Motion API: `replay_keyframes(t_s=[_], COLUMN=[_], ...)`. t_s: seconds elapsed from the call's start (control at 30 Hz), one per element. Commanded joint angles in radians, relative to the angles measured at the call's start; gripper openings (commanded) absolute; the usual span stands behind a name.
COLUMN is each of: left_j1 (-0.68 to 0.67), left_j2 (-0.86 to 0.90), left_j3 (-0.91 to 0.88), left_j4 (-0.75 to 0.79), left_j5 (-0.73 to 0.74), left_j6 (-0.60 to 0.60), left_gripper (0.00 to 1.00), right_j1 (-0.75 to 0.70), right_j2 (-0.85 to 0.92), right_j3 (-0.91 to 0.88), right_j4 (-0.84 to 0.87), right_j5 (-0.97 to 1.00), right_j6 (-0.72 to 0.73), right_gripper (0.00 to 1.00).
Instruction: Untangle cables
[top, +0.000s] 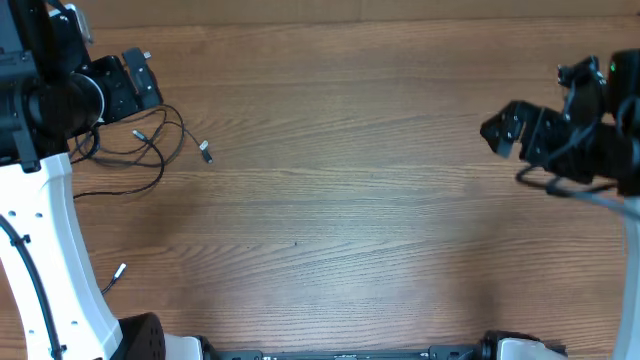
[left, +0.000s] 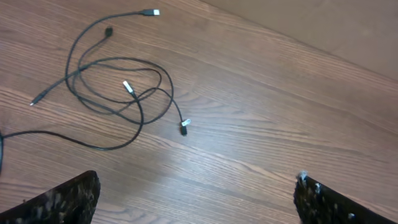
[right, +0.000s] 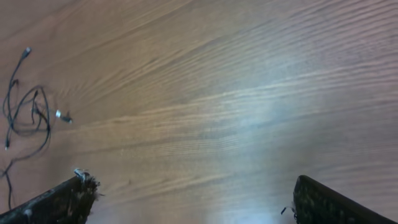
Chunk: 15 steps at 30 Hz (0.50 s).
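The cables (top: 148, 143) lie loosely tangled on the wooden table at the far left, thin black cords in overlapping loops with small silver and black plug ends. One plug (top: 205, 152) points right, out of the pile. In the left wrist view the cables (left: 129, 88) spread across the upper left, ahead of my left gripper (left: 196, 199), which is open and holds nothing. From overhead, the left gripper (top: 150, 80) hovers high above and behind the pile. My right gripper (top: 497, 130) is far off at the right, open and holding nothing (right: 193, 199). Its wrist view shows the cables (right: 34, 106) small at the left edge.
A single cord runs left from the pile under the left arm's white base (top: 50, 230), and a silver plug end (top: 118, 271) lies beside that base near the front. Thicker black arm cables (top: 575, 190) hang by the right arm. Bare wooden table (top: 350, 200) lies between the arms.
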Motion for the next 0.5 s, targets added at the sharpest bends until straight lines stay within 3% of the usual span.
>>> replay_keyframes(t_s=[0.0,0.47], left_j1=[-0.003,-0.003], left_j2=[0.003,0.003], left_j3=[0.005,0.004], left_j4=[-0.001,-0.001], left_j5=[0.027,0.027], left_j6=[-0.003,-0.003], left_gripper=[1.00,1.00], right_j1=[0.000,0.000], right_j2=[-0.093,-0.105], right_j3=[0.015,0.014], right_j4=[-0.043,-0.098], right_j5=[0.011,0.000], right_j6=[-0.011,-0.006], right_gripper=[1.00,1.00])
